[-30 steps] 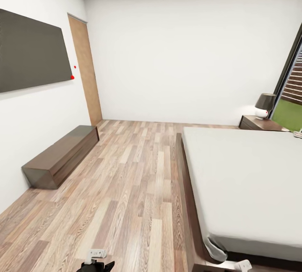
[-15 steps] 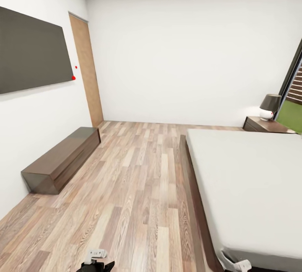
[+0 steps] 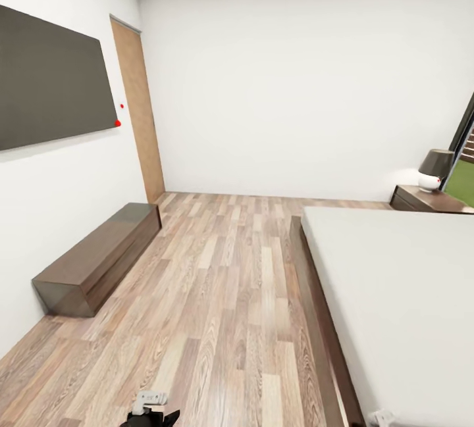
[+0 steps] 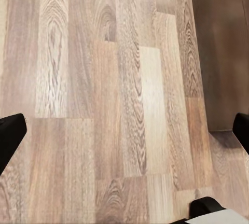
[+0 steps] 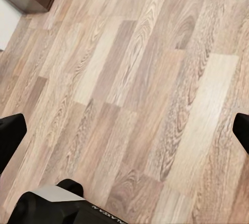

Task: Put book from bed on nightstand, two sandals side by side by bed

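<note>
The bed (image 3: pixel 401 295) has a plain pale-grey mattress in a dark-brown wood frame. The floor (image 3: pixel 224 295) is wood plank, streaked in tan, beige and darker brown grain. The walls (image 3: pixel 296 85) are white. A dark-grey panel (image 3: pixel 52 81) hangs beside a tan door (image 3: pixel 139 111). The long bench (image 3: pixel 99 257) is glossy dark brown. The nightstand (image 3: pixel 428 200) is reddish-brown, under a lamp (image 3: pixel 434 169) with a dark shade and white base.
</note>
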